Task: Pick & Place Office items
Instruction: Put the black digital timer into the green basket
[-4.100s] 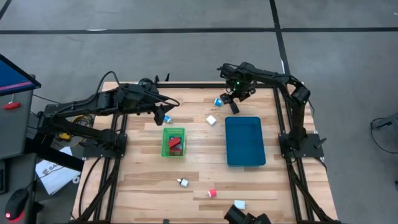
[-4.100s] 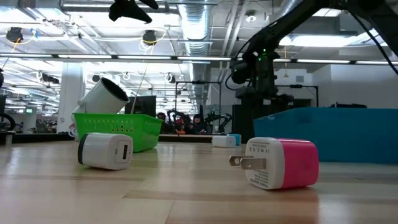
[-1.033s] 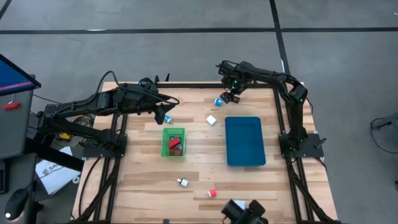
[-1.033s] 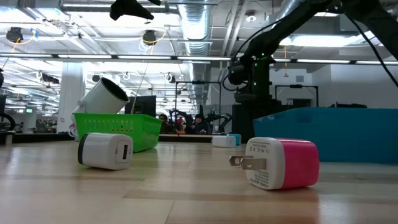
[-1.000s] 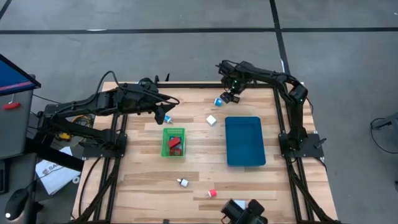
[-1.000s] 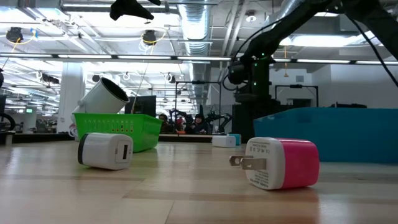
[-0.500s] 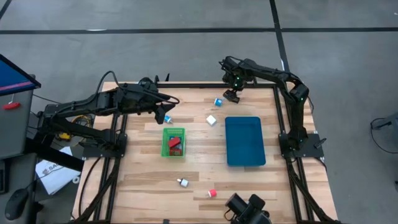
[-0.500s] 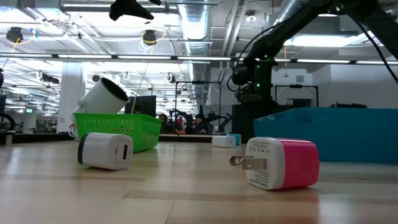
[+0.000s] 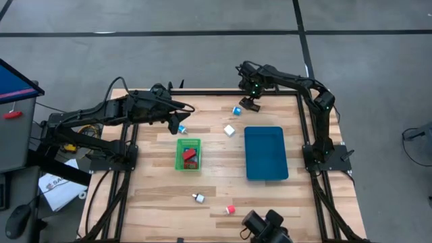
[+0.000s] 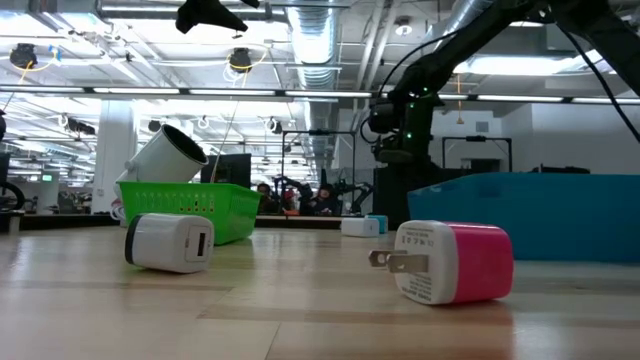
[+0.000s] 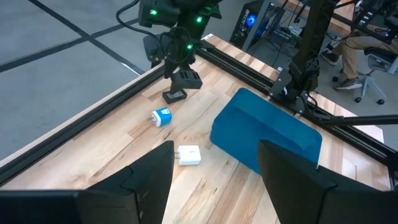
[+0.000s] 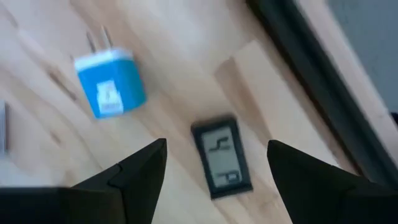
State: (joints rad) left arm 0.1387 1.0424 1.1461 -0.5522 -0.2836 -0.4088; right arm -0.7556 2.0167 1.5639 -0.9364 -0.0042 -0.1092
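The left pincer (image 9: 178, 125) hangs over the table's far left part. It stands part open and is empty. Just nearward of it lies the green tray (image 9: 179, 154), holding a red piece (image 9: 190, 156) and something dark. To the pincer's right lies a white plug (image 9: 229, 129). The right pincer (image 9: 251, 101) hovers at the far edge with its jaws wide and empty. A black block (image 12: 221, 157) lies directly under it, a blue plug (image 12: 111, 84) just beside. The dark blue tray (image 9: 265, 152) lies nearward of this pincer.
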